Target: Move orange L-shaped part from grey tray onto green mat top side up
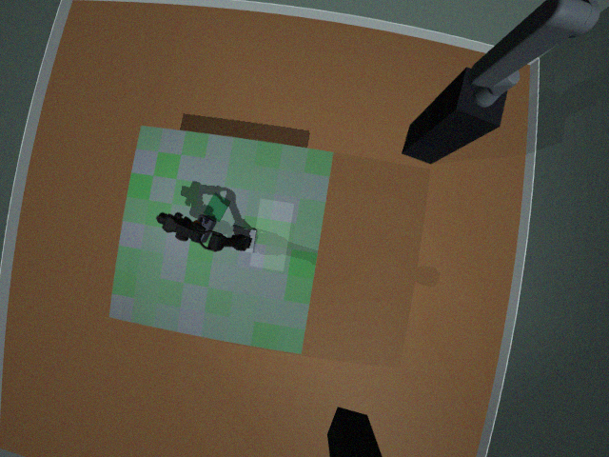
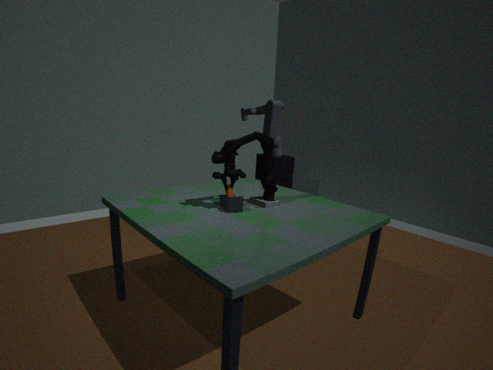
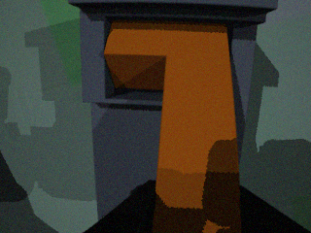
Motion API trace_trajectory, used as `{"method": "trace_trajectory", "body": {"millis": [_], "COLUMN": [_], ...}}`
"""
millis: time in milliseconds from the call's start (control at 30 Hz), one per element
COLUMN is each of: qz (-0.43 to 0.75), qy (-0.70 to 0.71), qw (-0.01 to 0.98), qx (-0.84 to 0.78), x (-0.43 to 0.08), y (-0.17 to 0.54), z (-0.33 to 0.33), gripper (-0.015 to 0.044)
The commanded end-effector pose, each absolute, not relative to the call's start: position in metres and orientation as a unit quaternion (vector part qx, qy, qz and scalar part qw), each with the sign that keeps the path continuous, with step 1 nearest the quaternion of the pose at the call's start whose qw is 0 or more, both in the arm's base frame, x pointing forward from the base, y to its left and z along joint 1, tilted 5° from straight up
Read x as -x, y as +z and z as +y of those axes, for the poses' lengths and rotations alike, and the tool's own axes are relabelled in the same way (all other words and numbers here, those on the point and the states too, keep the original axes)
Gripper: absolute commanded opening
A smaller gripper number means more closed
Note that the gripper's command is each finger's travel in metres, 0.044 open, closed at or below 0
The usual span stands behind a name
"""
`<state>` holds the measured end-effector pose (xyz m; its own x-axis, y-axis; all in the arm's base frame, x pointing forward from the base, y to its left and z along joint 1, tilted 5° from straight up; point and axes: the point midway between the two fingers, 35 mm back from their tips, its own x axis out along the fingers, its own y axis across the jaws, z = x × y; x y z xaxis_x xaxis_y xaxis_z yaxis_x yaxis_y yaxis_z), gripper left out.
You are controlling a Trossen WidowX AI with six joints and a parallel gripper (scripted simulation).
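Note:
The orange L-shaped part point(image 2: 229, 192) point(image 3: 198, 107) stands steeply tilted above the grey tray point(image 2: 232, 204) point(image 3: 123, 150). In the wrist view its L-shaped end is at the pocket, near the tray's far wall, and its straight end reaches up toward me. Whether the lower end is clear of the pocket I cannot tell. My gripper point(image 2: 229, 186) point(image 3: 193, 192) is shut on the raised straight end, with a dark finger on each side. The green mat point(image 1: 217, 208) lies beside the tray, partly in the arm's shadow. The arm hides most of the tray in the top view.
My arm's light base plate point(image 1: 253, 241) point(image 2: 263, 202) stands on the patchwork table point(image 1: 230, 314) point(image 2: 239, 267) close to the tray. A larger grey arm on a black pedestal point(image 1: 455, 118) point(image 2: 284, 169) stands on the floor beyond the table.

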<state>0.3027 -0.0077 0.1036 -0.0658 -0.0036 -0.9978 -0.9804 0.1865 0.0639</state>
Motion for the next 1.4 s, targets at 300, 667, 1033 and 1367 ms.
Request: {"method": "trace_trajectory", "body": {"millis": [300,667,1033,1367], "qz": [0.558,0.558,0.558,0.559], "qy": [0.465,0.465,0.465,0.464], "qw": [0.529,0.529,0.529,0.528], "qx": [0.439,0.439,0.439,0.439], "x": [-0.305,-0.306,-0.306,-0.297], "y": [0.128,0.145,0.151,0.147], "z": [-0.007,-0.007,-0.008,-0.046], "gripper": [0.0,0.0,0.0,0.0]}}
